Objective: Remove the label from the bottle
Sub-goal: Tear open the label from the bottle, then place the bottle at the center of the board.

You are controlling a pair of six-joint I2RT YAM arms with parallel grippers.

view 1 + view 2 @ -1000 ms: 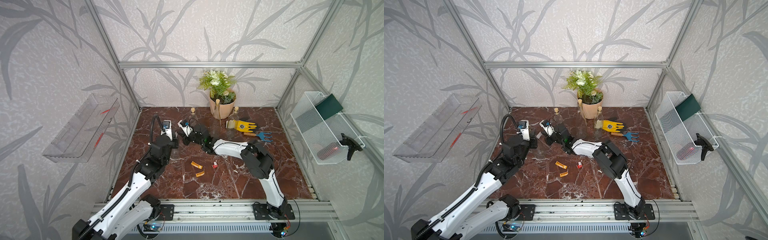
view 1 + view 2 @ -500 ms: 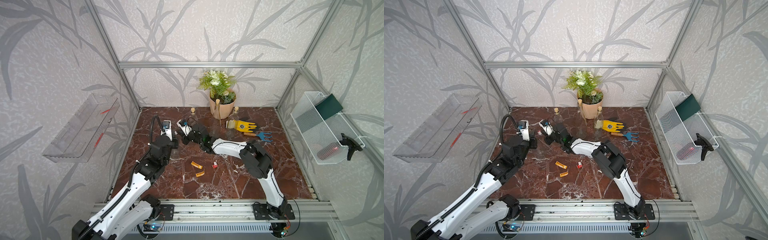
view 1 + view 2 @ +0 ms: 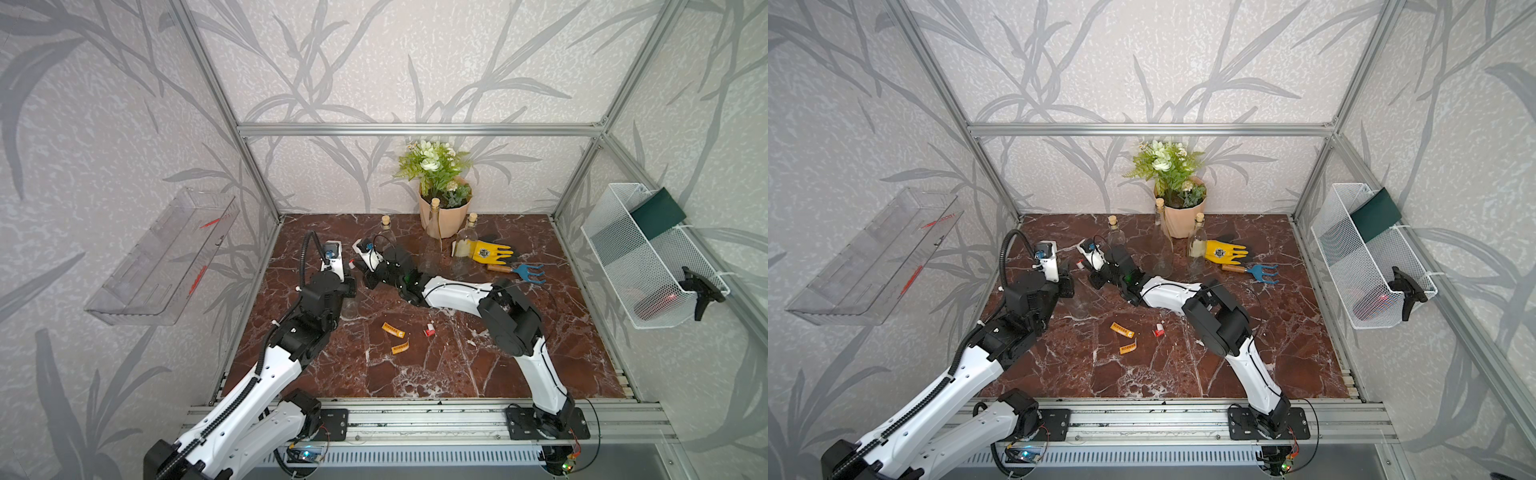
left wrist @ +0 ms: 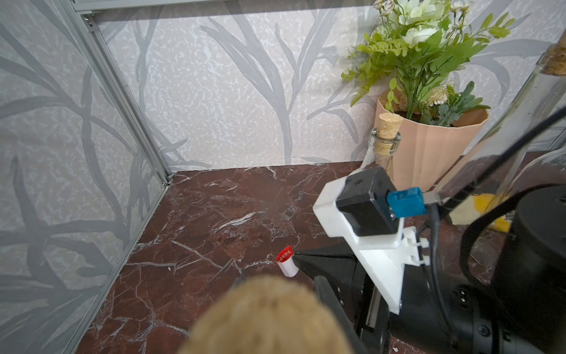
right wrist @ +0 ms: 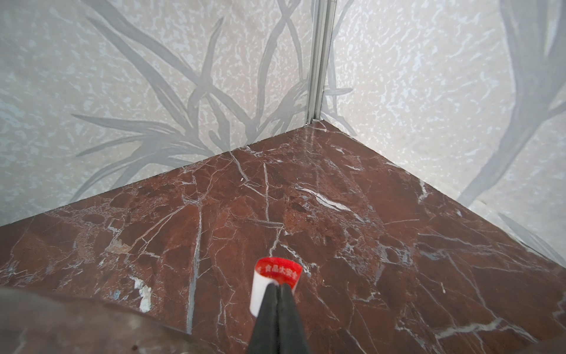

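A clear glass bottle [image 3: 350, 308] is held slanted under my left arm, and its blurred cork [image 4: 266, 315] fills the near part of the left wrist view. My left gripper [image 3: 347, 286] is shut on the bottle's neck, with one dark finger [image 4: 329, 295] showing beside the cork. A small curled label [image 5: 277, 271], white outside and red inside, is off the bottle. My right gripper [image 5: 278, 286] is shut on the label and holds it well above the marble floor, to the back of the left gripper. The label [image 3: 352, 262] shows in both top views.
Three corked glass bottles [image 3: 386, 232] [image 3: 434, 220] [image 3: 465, 239] stand near a flower pot [image 3: 444, 208] at the back. A yellow glove [image 3: 488, 251] and a blue hand rake [image 3: 525, 272] lie to the right. Orange label strips [image 3: 392, 330] [image 3: 400, 347] and a red scrap [image 3: 429, 331] lie mid-floor.
My right arm has edged slightly towards the back left with the label in its jaws. The left arm and the bottle have stayed put.
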